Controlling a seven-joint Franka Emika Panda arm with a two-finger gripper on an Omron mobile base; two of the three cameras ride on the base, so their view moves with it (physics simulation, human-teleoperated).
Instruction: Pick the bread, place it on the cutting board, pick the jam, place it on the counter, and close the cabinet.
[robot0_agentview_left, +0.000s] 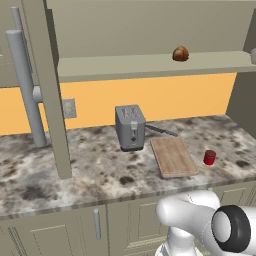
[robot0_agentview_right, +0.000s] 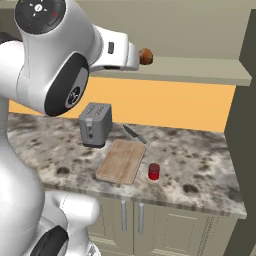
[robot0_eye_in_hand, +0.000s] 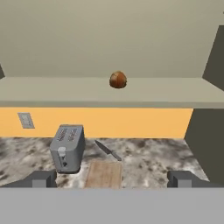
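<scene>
The bread (robot0_agentview_left: 180, 53) (robot0_agentview_right: 145, 56) (robot0_eye_in_hand: 117, 80), a glossy brown lump, sits on the bottom shelf of the open cabinet (robot0_agentview_left: 150, 65). The cabinet door (robot0_agentview_left: 50, 90) swings out at the left. The wooden cutting board (robot0_agentview_left: 173, 156) (robot0_agentview_right: 121, 161) (robot0_eye_in_hand: 104, 174) lies on the marble counter (robot0_agentview_left: 90, 170) right of the toaster. The red jam (robot0_agentview_left: 209, 157) (robot0_agentview_right: 154, 171) stands on the counter just right of the board. My gripper (robot0_eye_in_hand: 111, 179) is open and holds nothing; it is level with the shelf and faces the bread from a distance.
A grey toaster (robot0_agentview_left: 130, 127) (robot0_agentview_right: 95, 124) (robot0_eye_in_hand: 67, 148) stands left of the board, with a knife (robot0_agentview_left: 161, 131) (robot0_agentview_right: 135, 134) (robot0_eye_in_hand: 108, 150) behind it. The door's long bar handle (robot0_agentview_left: 25, 85) juts out at the left. A dark cabinet side wall (robot0_agentview_right: 245, 100) bounds the right.
</scene>
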